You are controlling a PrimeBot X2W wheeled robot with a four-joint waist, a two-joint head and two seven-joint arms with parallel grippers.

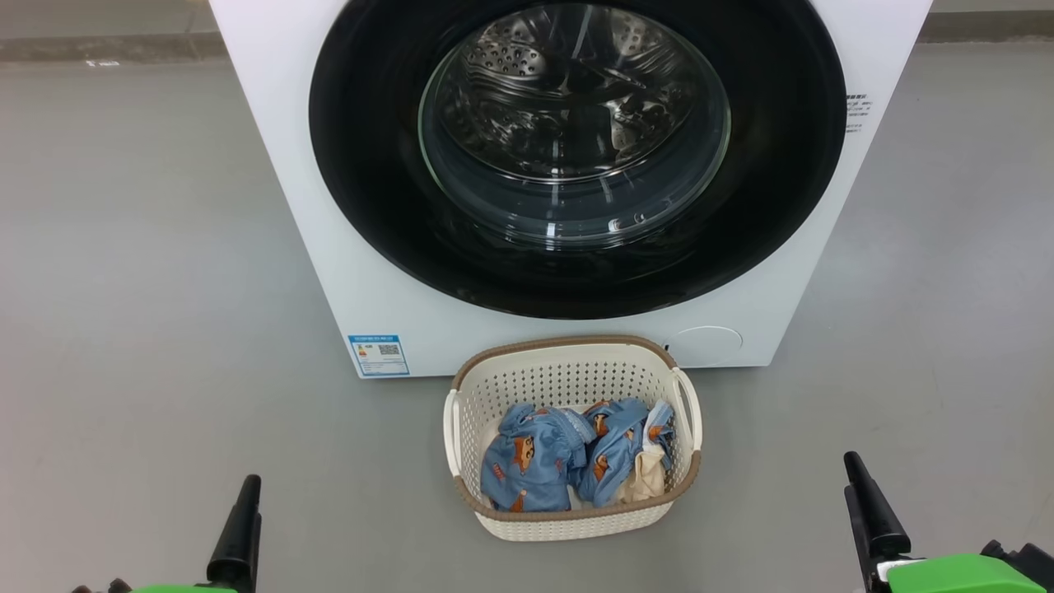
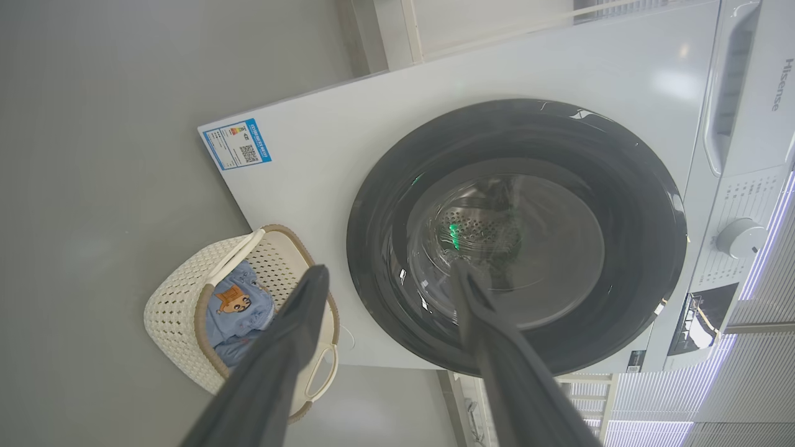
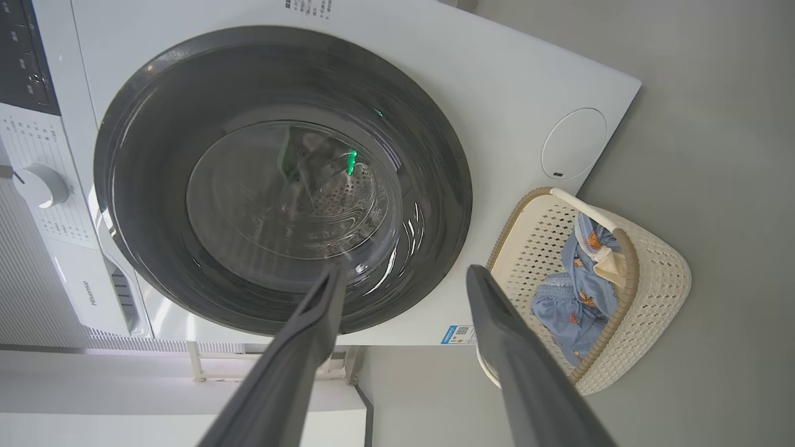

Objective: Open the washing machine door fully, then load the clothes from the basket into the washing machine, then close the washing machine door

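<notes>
— At the lower left, what is the left gripper (image 2: 390, 269) doing?
— It hangs over the grey floor (image 1: 148, 288), jaws spread wide, holding nothing.
— And next along?
— The washing machine (image 1: 370, 313), white, with a blue label sticker (image 1: 378, 355) low on its left front. The washing machine door (image 1: 370, 165) is slightly ajar; the steel drum (image 1: 568, 91) shows through the glass.
— Where is the basket (image 1: 568, 379)?
— On the floor close in front of the machine, below the door, apart from both grippers. The clothes (image 1: 531, 457) lie inside it: light-blue pieces with orange figures, a cream piece at their right.
— Further right?
— A round white cap (image 1: 708, 342) low on the machine, then the right gripper (image 3: 407, 268) at the lower right, jaws likewise released and empty.
</notes>
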